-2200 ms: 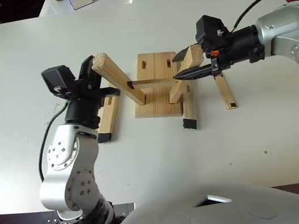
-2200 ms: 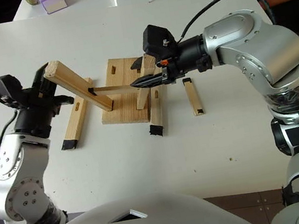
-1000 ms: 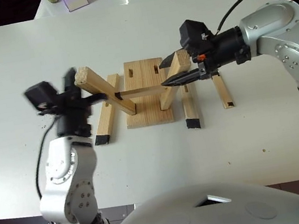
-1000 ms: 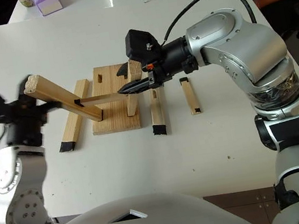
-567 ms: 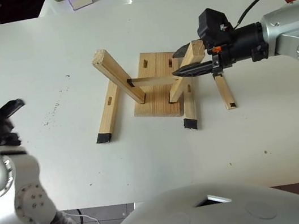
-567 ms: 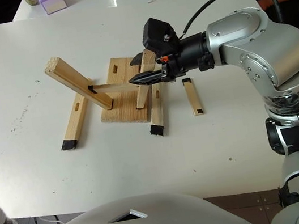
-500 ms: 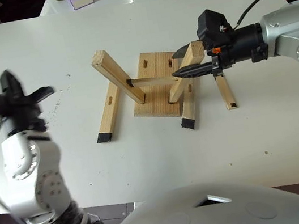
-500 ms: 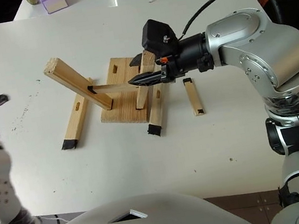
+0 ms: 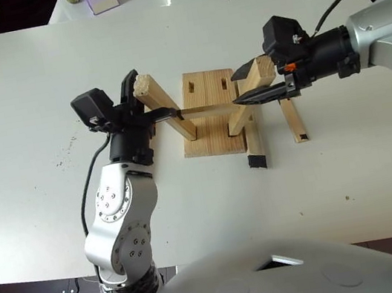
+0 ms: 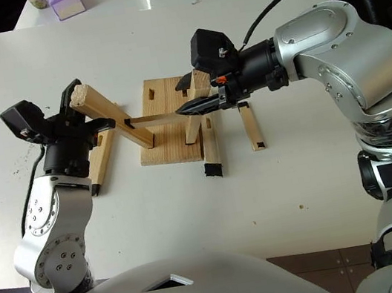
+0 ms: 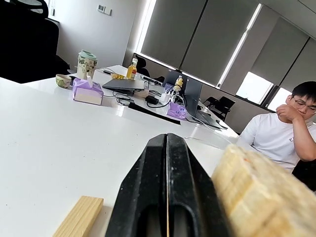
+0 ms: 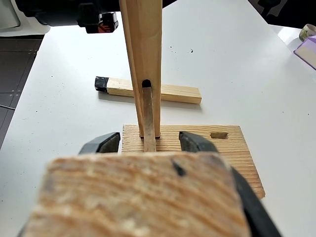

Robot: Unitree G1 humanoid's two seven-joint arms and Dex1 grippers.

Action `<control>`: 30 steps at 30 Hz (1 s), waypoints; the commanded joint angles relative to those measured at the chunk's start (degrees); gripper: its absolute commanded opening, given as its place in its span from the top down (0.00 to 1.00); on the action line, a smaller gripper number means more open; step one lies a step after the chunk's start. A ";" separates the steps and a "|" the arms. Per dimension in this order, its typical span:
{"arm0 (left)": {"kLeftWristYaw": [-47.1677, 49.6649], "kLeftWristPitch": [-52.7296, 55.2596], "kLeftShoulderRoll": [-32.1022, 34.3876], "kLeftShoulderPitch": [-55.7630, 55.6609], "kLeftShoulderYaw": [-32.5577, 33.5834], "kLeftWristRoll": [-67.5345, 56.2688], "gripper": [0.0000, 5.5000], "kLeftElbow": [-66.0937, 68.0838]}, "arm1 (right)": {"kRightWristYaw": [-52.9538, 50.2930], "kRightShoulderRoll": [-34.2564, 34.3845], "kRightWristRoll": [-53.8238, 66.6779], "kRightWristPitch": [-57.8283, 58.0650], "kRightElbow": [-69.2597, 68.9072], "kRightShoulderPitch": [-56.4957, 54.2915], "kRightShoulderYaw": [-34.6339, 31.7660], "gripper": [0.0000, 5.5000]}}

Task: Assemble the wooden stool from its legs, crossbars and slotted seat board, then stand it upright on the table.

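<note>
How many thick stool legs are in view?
4 legs. Two lean over the seat board, joined by a crossbar: one beside the left pincer, one gripped by the right pincer. Two lie flat: one behind the left arm, one right of the board. None seems hidden.

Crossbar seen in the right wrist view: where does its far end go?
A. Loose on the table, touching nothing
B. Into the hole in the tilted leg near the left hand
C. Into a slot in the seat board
B: the crossbar runs into the dark hole in the tilted leg, above the seat board.
</note>
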 commanded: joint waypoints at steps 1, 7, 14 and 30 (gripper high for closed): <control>-3.78 3.28 -1.35 1.77 -5.13 -5.62 1.00 1.50 | -0.80 3.24 -2.46 -3.06 0.39 3.66 7.13 0.64; -3.94 2.48 -1.83 2.72 -4.13 -6.49 1.00 1.95 | -0.37 3.47 -5.47 -6.02 3.58 7.04 10.17 0.64; -3.37 0.89 -0.65 2.69 2.03 -9.61 1.00 0.76 | -2.48 7.02 -1.71 -7.75 6.22 4.96 1.00 0.58; -0.45 0.03 10.84 1.72 25.87 -19.23 1.00 2.53 | -16.72 5.58 22.67 7.53 3.05 1.88 -34.62 0.35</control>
